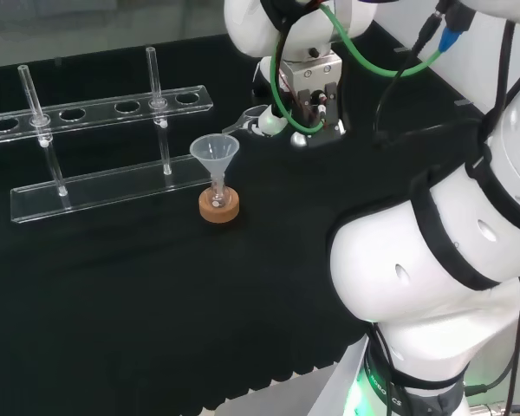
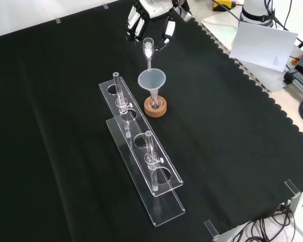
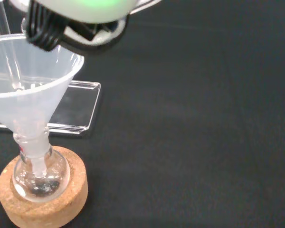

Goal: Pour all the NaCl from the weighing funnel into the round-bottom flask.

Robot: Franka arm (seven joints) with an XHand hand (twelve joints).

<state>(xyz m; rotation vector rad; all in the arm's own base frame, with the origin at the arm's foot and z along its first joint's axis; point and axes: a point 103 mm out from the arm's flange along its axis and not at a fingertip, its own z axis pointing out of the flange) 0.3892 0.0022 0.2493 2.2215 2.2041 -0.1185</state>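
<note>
A small round-bottom flask [image 1: 217, 201] sits in a cork ring [image 1: 219, 211] near the middle of the cloth, with a clear plastic funnel [image 1: 215, 154] in its neck. In the front view the hand [image 2: 150, 19] is at the top, fingers curled round the weighing funnel [image 2: 148, 47]. White powder lies in the weighing funnel's cup, and its stem points down toward the plastic funnel [image 2: 151, 80], just short of the rim. In the head view the hand [image 1: 269, 120] is to the funnel's right. The wrist view shows the flask [image 3: 39, 177], cork ring [image 3: 50, 206] and funnel [image 3: 31, 90] close by.
A clear test-tube rack [image 1: 95, 108] with two upright tubes stands to the left of the flask in the head view, and below and to the left of it in the front view [image 2: 164, 179]. The cloth's scalloped edge [image 2: 252, 83] runs along the front view's right.
</note>
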